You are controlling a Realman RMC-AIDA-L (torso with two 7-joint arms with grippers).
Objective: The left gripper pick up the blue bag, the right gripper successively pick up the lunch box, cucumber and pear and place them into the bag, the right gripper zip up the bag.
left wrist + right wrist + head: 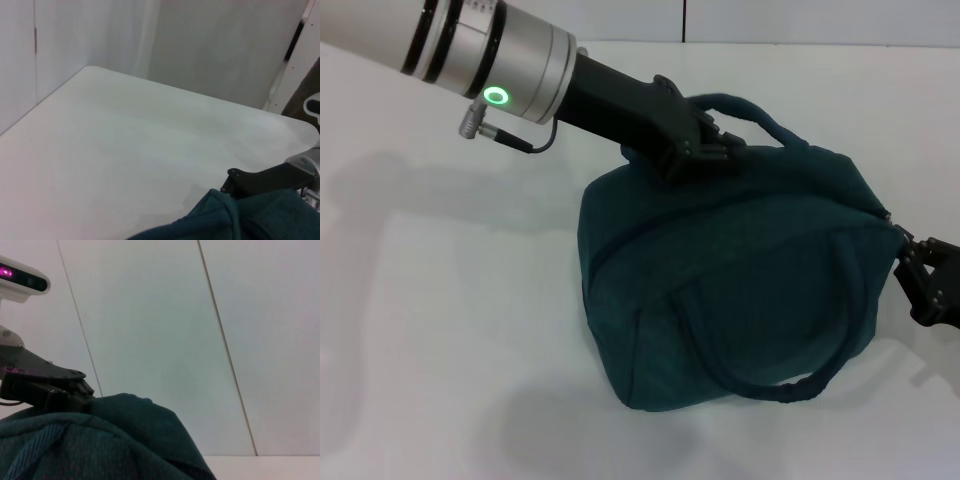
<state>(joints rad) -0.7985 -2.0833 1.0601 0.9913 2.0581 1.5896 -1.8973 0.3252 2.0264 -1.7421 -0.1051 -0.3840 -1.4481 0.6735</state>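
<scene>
The blue bag (740,290) sits upright on the white table (450,330), bulging, with its zip line running along the top. My left gripper (705,150) is closing on the bag's top edge beside the far handle (750,110). My right gripper (925,280) sits at the bag's right end, close against the fabric by the zip's end. In the left wrist view the bag's cloth (245,220) shows with the right gripper (260,182) just past it. From the right wrist, the left gripper (47,385) rests on the bag (110,440). The lunch box, cucumber and pear are hidden.
The near handle (790,385) hangs down the bag's front. White tabletop stretches to the left and front of the bag, with walls behind the table (150,135). The robot's left wrist camera (20,277) shows in the right wrist view.
</scene>
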